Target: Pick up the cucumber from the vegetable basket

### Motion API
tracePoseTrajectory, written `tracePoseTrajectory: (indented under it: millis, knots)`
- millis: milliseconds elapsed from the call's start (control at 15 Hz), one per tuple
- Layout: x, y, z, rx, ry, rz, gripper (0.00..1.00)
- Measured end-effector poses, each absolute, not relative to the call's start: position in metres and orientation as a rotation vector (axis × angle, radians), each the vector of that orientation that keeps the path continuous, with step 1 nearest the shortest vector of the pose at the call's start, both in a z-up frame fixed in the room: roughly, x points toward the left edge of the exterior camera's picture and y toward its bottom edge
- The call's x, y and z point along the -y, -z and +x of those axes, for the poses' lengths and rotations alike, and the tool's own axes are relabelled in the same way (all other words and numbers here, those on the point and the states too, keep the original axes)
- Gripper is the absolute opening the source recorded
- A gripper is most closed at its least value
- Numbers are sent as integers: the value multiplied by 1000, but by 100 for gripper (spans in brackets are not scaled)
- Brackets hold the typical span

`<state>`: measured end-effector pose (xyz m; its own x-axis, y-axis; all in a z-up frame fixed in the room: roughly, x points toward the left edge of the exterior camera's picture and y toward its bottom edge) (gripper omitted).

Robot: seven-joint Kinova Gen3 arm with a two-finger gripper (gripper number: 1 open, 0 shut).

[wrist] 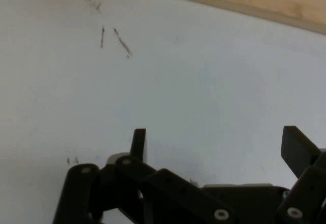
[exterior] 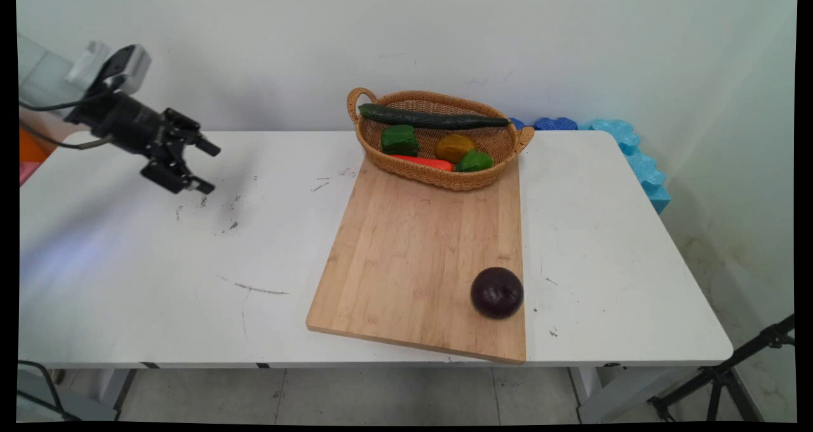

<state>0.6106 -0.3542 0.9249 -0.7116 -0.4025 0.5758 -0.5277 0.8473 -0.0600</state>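
Hand [exterior: 206, 165] idle, fingers spread, holding nothing, above bare bench [exterior: 159, 260] at left.
Nearest: cutting board [exterior: 419, 254], well apart; dark round vegetable [exterior: 497, 292] on its near right corner, probably smooth and liable to roll.

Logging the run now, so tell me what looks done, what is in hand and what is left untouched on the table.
Done: the wicker basket at the cutting board's far end holds a cucumber, two green peppers, an orange carrot and a brownish vegetable. In hand: nothing; the gripper hangs open over bare table, far left. Untouched: a dark purple onion lies on the board's near right corner.
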Motion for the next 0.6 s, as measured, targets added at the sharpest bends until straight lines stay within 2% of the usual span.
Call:
tracePoseTrajectory:
  millis: [333, 600]
  knots:
    - [389, -929, 572, 2469, -337, 672, 100]
    - [435, -937, 526, 2486, -393, 641, 100]
